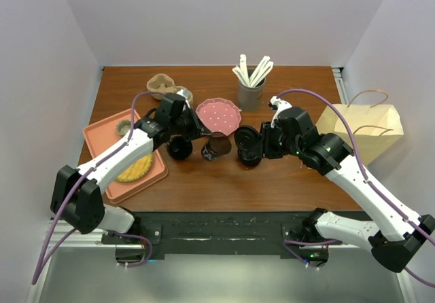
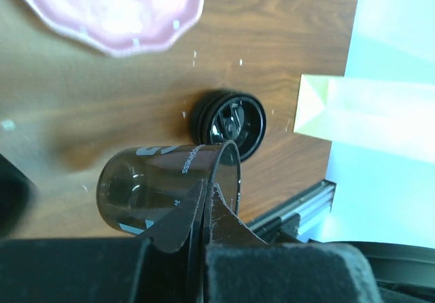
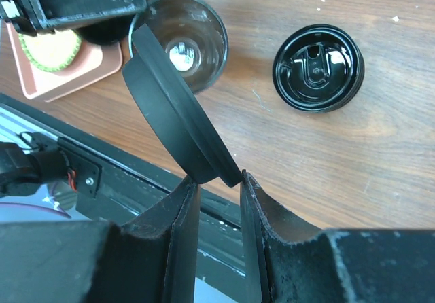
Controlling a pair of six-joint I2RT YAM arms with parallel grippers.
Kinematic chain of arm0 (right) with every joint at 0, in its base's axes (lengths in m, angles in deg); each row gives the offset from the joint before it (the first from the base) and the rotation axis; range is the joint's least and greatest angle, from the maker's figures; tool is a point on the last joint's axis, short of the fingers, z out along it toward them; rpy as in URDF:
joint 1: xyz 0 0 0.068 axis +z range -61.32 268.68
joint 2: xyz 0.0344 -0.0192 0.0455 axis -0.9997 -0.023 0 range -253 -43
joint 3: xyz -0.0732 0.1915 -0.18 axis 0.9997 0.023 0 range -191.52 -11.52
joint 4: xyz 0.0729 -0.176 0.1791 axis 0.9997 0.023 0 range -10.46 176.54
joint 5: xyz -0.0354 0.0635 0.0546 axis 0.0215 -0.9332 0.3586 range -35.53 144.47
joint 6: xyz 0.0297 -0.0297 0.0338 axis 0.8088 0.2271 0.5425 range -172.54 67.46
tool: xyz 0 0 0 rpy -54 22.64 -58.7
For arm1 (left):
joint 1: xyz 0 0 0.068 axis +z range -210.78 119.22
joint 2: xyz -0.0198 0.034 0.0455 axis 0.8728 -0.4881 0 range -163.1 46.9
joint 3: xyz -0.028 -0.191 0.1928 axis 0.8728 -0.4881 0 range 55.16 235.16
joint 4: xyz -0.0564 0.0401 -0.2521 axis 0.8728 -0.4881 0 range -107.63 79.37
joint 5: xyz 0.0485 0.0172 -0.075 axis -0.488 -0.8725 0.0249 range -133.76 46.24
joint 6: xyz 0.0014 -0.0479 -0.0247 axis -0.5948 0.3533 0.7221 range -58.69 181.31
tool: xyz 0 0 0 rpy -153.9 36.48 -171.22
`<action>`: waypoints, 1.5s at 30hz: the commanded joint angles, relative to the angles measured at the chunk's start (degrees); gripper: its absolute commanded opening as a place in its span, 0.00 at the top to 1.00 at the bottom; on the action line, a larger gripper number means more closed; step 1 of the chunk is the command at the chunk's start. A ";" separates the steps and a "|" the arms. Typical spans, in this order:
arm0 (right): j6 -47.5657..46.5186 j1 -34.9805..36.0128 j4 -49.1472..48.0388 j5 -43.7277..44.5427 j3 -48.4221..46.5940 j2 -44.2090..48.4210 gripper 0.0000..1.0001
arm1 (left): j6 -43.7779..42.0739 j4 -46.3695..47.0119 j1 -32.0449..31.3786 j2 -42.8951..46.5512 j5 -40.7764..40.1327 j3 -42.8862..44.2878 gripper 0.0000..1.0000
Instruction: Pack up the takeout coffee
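The left hand (image 2: 204,194) pinches the rim of the dark cup (image 2: 153,181) (tilted, over the tabletop (image 2: 68,113), near the pink plate (image 2: 115,11)); the right hand (image 3: 217,181) grips a black lid (image 3: 170,119) by its edge, just beside the cup's mouth.

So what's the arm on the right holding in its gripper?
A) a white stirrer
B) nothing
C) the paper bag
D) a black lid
D: the right gripper pinches the edge of a black lid, close to the cup that the left gripper grips by its rim.
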 commanded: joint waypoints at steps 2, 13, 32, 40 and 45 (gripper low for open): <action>2.11 -0.18 -3.84 -1.40 -0.46 0.02 0.73 | -13.92 6.60 2.29 1.74 2.55 -0.47 1.00; 2.12 -0.18 -4.28 -3.06 0.51 -0.42 0.73 | -15.20 37.79 -0.26 7.27 21.54 -18.65 1.00; 4.58 -0.09 -8.24 -13.70 7.45 -0.42 0.72 | -7.98 49.84 0.18 1.39 21.90 -30.62 1.00; 4.57 -0.09 -8.06 -13.70 7.81 -0.24 0.72 | -8.58 48.18 1.23 -0.46 20.58 -30.53 0.97; 4.31 -0.09 -7.62 -13.96 8.16 -0.15 0.72 | -11.31 42.99 1.41 1.03 18.47 -28.08 0.87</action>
